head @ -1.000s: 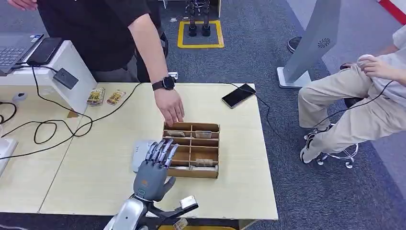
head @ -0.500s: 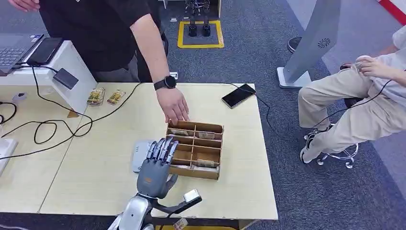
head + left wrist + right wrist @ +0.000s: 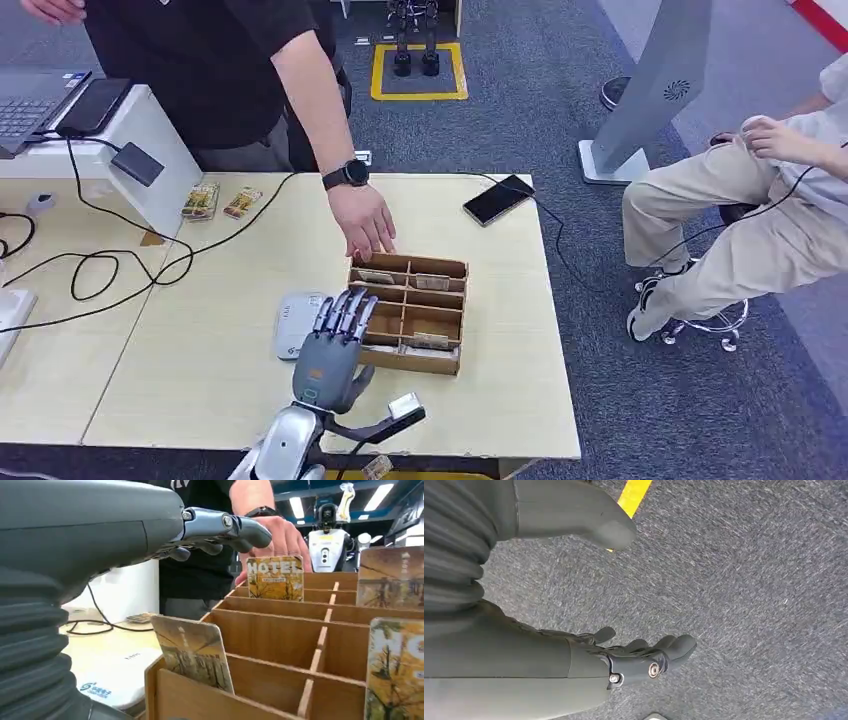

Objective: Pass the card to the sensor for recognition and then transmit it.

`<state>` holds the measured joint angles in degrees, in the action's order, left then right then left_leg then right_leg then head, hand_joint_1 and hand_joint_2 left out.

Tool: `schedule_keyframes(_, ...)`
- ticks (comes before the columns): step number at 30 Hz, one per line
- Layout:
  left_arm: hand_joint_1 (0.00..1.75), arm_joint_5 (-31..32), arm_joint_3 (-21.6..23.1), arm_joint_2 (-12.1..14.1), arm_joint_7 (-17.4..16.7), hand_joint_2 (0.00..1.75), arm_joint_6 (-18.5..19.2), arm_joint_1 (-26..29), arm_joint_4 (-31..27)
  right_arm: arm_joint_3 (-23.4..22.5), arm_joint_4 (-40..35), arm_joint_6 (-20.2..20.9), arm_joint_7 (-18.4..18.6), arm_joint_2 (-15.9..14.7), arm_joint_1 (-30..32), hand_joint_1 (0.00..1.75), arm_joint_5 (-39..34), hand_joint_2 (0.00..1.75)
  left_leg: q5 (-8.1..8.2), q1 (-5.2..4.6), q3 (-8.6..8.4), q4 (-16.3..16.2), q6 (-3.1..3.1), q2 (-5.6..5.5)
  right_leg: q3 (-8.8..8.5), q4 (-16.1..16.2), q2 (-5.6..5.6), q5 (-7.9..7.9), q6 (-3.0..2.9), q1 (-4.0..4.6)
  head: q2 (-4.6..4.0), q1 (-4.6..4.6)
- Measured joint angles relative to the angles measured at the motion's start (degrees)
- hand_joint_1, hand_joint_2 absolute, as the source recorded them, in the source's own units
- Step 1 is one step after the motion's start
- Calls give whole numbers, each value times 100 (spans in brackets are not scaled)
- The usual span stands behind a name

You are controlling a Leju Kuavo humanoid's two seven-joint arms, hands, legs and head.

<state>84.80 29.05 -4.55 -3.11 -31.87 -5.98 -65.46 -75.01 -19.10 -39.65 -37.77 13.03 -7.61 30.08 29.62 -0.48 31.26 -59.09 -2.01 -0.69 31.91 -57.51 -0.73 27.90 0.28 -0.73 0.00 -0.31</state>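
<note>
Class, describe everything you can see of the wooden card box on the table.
The wooden card box is a shallow, open-topped tray of light brown wood, split by thin dividers into two columns of compartments. Printed cards stand leaning in several of them; one reads HOTEL in the left wrist view. The box sits flat on the pale table, slightly skewed to its edge, beside a white sensor pad. The left hand hovers at its near left corner, and a person's hand touches its far left corner.

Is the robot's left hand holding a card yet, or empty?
Empty. The left hand hovers over the wooden box, fingers extended; the nearest card stands untouched in its compartment.
</note>
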Motion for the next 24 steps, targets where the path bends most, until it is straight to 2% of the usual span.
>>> schedule_keyframes(2,2,0,11,-2,11,175,37,-19,46,7,2,0,0,0,-1,0,0,175,0,0,0,0,0,0,0,0,0,0,0,0,0,0)
schedule_keyframes(3,45,0,28,-2,18,175,55,-28,68,13,7,0,0,0,-1,0,0,175,0,0,0,0,0,-1,0,0,0,0,0,0,0,0)
schedule_keyframes(5,45,0,46,-11,35,175,61,-31,107,26,13,0,0,0,-1,0,0,175,0,0,0,0,0,0,0,0,0,0,0,0,0,0)
schedule_keyframes(6,175,0,59,-11,46,175,68,-34,127,26,20,0,0,0,0,0,0,175,0,0,0,0,0,0,0,0,0,0,0,0,0,0)
schedule_keyframes(20,175,-15,92,-26,140,175,48,-125,273,79,39,0,-2,0,1,0,-7,175,0,0,1,0,0,0,0,0,0,0,0,0,0,0)
schedule_keyframes(24,175,-17,92,-26,182,175,142,-152,286,109,48,2,-2,0,1,0,-7,175,0,0,0,0,0,1,0,0,-1,0,0,0,0,0)
